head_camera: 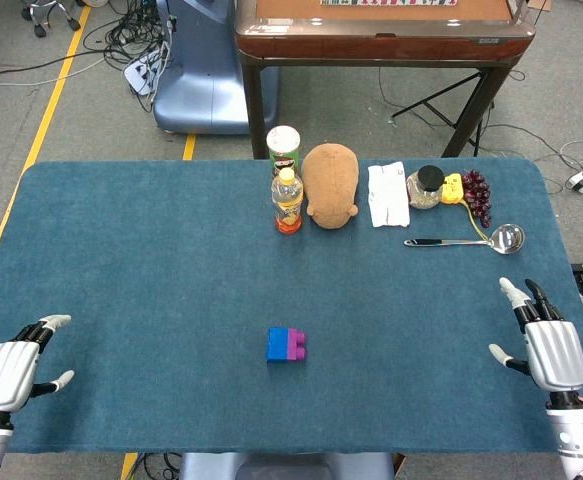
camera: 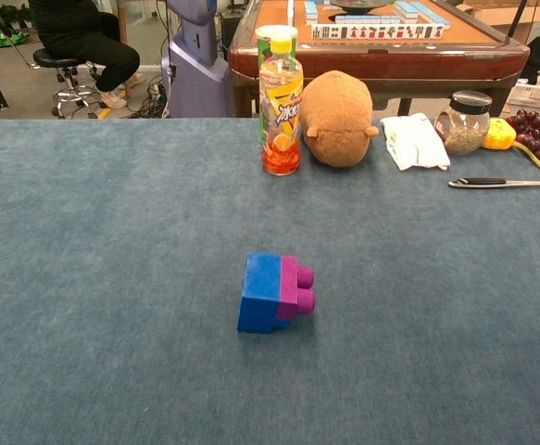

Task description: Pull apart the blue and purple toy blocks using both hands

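Observation:
The blue block (head_camera: 278, 344) and the purple block (head_camera: 297, 344) lie joined on their side near the table's front middle; in the chest view the blue block (camera: 260, 292) is on the left and the purple block (camera: 295, 286) points its studs to the right. My left hand (head_camera: 13, 369) hovers above the front left corner, fingers apart, holding nothing. My right hand (head_camera: 548, 345) hovers above the front right edge, likewise open and empty. Both hands are far from the blocks and show only in the head view.
Along the far side of the blue table (head_camera: 151, 270) stand a juice bottle (head_camera: 287, 201), a can (head_camera: 284, 147), a brown plush toy (head_camera: 331, 184), a white cloth (head_camera: 387, 193), a jar (head_camera: 426, 187), grapes (head_camera: 477, 194) and a ladle (head_camera: 471, 240).

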Action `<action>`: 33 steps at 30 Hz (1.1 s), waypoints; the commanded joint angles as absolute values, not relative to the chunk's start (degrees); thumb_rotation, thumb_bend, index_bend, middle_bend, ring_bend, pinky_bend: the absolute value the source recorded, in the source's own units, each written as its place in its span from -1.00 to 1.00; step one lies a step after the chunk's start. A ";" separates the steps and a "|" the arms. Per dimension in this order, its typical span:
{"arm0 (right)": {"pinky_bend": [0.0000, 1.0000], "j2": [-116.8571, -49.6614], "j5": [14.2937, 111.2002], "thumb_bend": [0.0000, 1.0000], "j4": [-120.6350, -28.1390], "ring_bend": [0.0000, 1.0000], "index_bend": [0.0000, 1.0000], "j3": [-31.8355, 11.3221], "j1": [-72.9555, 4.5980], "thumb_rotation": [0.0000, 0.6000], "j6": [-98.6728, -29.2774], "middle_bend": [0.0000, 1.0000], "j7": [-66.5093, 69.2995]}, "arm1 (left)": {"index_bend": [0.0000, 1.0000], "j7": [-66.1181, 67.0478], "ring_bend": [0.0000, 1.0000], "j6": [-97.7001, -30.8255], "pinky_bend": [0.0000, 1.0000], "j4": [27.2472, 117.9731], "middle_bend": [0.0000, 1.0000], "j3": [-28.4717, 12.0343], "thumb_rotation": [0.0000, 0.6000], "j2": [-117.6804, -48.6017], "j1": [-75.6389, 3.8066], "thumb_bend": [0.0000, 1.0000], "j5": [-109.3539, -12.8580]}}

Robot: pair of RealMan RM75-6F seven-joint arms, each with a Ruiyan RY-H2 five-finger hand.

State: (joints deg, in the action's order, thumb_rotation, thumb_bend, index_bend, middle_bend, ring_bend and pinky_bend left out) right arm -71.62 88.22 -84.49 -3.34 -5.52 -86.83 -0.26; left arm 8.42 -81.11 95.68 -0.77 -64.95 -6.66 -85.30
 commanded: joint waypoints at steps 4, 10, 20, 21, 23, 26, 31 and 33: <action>-0.32 -71.85 87.98 -1.00 -83.58 -0.64 -0.85 -3.64 -5.46 1.00 -86.94 -0.54 1.14 | -0.46 7.25 -0.37 -80.52 0.21 96.56 -0.52 -0.80 1.00 -65.30 -7.14 -0.96 -85.61; -0.32 -70.60 87.65 -1.00 -84.81 -0.64 -0.85 -4.40 -5.37 1.00 -87.59 -0.52 1.36 | -0.67 5.74 0.04 -78.33 0.55 99.73 -0.30 -0.51 1.00 -65.90 -9.76 -0.96 -89.36; -0.30 -69.63 87.17 -1.00 -84.81 -0.64 -0.88 -4.82 -4.35 1.00 -89.09 -0.48 2.41 | -0.94 9.18 0.88 -69.04 1.00 106.16 0.66 -0.83 1.00 -70.99 -17.45 -0.96 -93.40; -0.29 -69.60 87.04 -1.00 -84.74 -0.64 -0.89 -4.80 -4.30 1.00 -88.97 -0.47 2.66 | -0.94 10.17 0.95 -67.81 1.00 106.45 0.73 -0.96 1.00 -72.14 -18.50 -0.97 -93.76; -0.27 -69.54 86.99 -1.00 -84.65 -0.64 -0.90 -4.75 -4.27 1.00 -88.82 -0.46 2.75 | -0.94 11.91 0.99 -65.87 1.00 106.69 0.78 -1.33 1.00 -73.99 -20.08 -0.98 -93.80; -0.25 -69.46 87.26 -1.00 -84.64 -0.64 -0.91 -4.56 -4.23 1.00 -88.76 -0.45 2.75 | -0.94 14.25 1.00 -62.97 1.00 106.69 0.80 -2.37 1.00 -76.96 -22.50 -0.99 -92.68; -0.23 -69.41 86.92 -1.00 -84.44 -0.64 -0.91 -4.50 -4.16 1.00 -88.29 -0.45 2.92 | -0.93 16.39 1.00 -59.51 1.00 106.50 0.83 -4.37 1.00 -81.13 -26.02 -0.99 -90.00; -0.23 -69.41 86.80 -1.00 -84.36 -0.64 -0.91 -4.53 -4.19 1.00 -88.11 -0.44 3.09 | -0.94 17.42 1.00 -58.05 1.00 106.17 0.83 -4.92 1.00 -82.36 -27.34 -1.00 -88.93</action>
